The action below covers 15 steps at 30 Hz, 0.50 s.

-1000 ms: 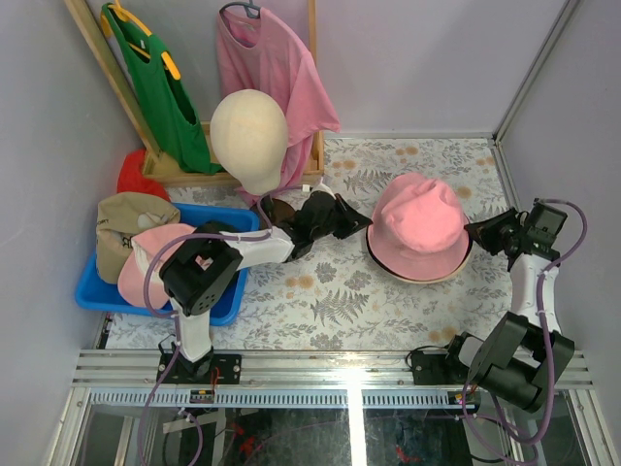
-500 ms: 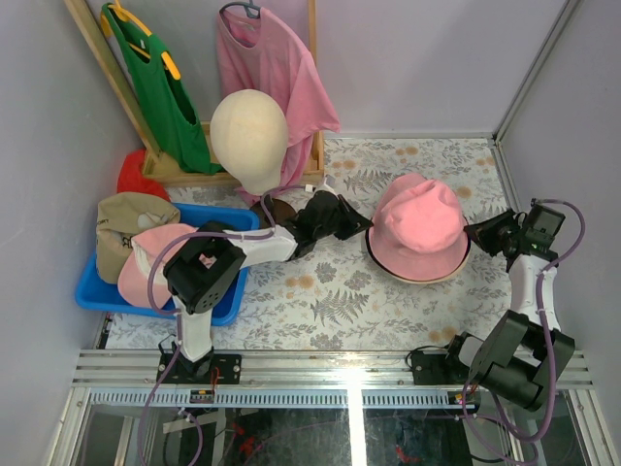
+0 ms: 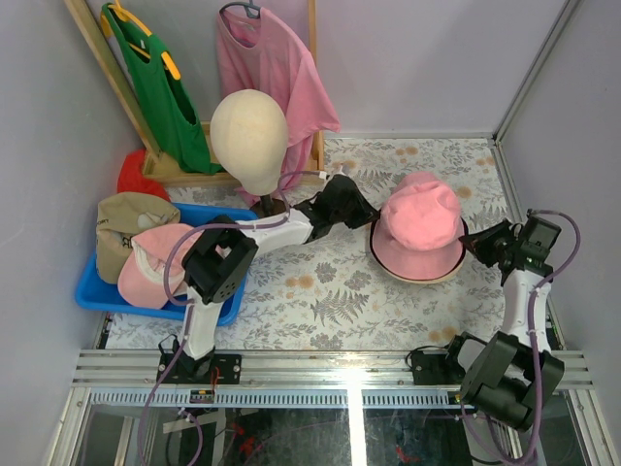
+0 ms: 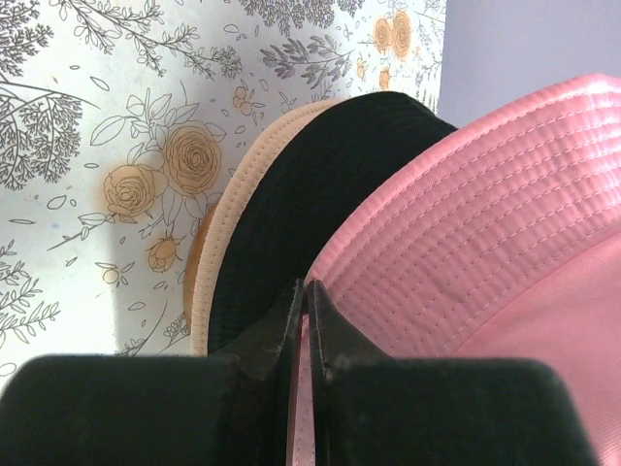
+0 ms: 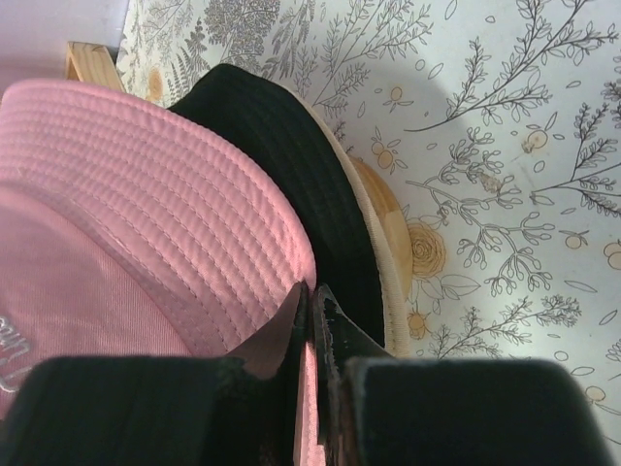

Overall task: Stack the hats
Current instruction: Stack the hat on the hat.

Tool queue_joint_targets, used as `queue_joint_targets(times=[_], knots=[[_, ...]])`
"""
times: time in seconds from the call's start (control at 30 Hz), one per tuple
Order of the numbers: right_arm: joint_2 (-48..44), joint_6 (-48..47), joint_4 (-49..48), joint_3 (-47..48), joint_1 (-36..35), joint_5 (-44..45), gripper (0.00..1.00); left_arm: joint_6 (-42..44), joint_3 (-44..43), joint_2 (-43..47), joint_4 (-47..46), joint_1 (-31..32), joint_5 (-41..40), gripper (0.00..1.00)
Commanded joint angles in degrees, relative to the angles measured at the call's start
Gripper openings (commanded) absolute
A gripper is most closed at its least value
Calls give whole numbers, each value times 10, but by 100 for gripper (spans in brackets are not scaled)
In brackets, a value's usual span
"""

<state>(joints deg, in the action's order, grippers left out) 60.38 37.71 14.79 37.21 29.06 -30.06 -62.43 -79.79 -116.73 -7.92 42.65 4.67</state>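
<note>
A pink bucket hat point(image 3: 422, 228) lies on the floral table, on top of a dark hat whose brim point(image 4: 291, 194) and tan edge point(image 4: 225, 218) stick out beneath it. My left gripper point(image 3: 367, 212) is shut on the pink brim's left side, the fabric pinched between its fingertips point(image 4: 308, 287). On the right side of the same brim point(image 5: 194, 223), my right gripper point(image 3: 473, 243) is also shut, with the dark brim point(image 5: 291, 165) just below. A tan cap point(image 3: 126, 218) and a pink cap point(image 3: 155, 257) rest in the blue bin point(image 3: 97, 291) at the left.
A beige mannequin head point(image 3: 249, 136) stands behind the left arm's forearm. A pink shirt point(image 3: 272, 68) and a green garment point(image 3: 160, 87) hang on a wooden rack at the back left. Red cloth point(image 3: 141, 175) lies by the rack's foot.
My left gripper has moved away from me and to the right with the brim. The right gripper has come slightly inward and toward me. The pink hat looks bunched narrower between them.
</note>
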Motion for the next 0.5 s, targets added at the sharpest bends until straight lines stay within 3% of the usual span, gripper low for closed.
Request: queue_joint_targets(times=[0.0,0.47], knots=[[-23,-9,46,-33,5,11,0,31,-26,-35,94,-6,-17,0],[-119,13,64,-103,-15,-26,0,61,-80,-64,90,-25,-3,0]])
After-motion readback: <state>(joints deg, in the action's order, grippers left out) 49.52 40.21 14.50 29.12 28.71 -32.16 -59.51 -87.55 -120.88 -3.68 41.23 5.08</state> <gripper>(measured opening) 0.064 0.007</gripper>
